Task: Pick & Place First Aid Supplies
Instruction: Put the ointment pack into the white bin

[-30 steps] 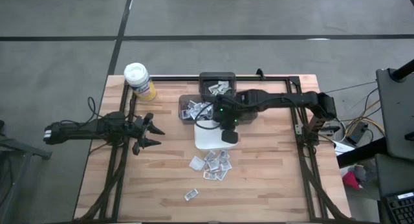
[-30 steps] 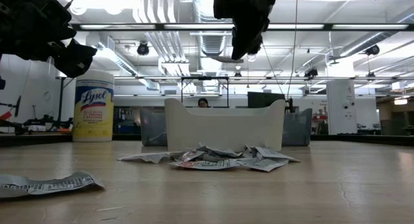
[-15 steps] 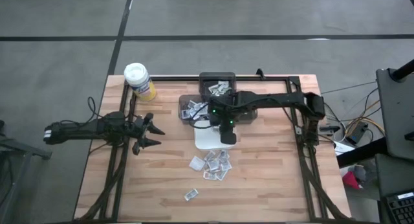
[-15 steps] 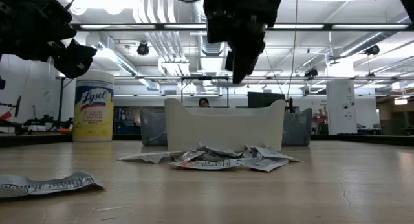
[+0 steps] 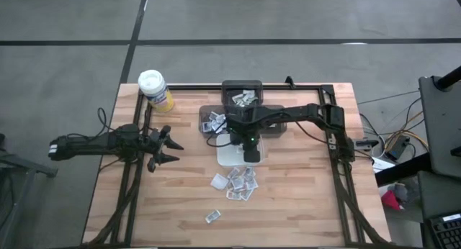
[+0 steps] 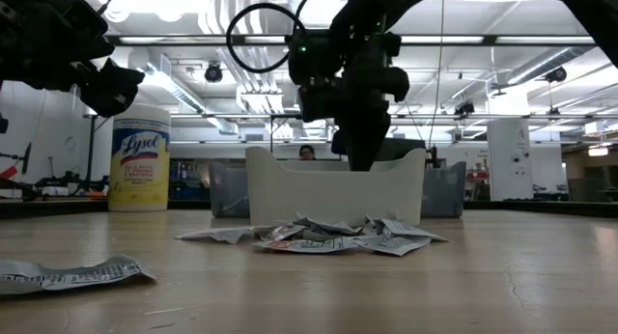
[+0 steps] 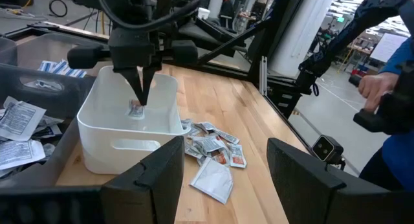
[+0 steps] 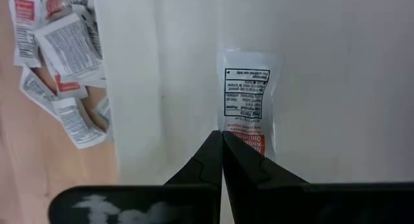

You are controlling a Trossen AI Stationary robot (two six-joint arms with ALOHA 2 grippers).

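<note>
I am pinching an ointment packet [image 8: 246,98] by its edge in my right gripper [image 8: 221,138], hanging it inside the white dish [image 7: 103,130] for release. My left gripper [image 5: 167,148], fingers spread, is waiting well aside.

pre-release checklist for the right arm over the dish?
1. Right gripper shut on packet: ok.
2. Packet over the dish interior: ok.
3. Packet resting on the dish floor: cannot tell.
4. Dish upright on the table: ok.
5. Left gripper open, parked off to the side: ok.
6. Pile beside the dish left to move: not ok, task unfinished.
</note>
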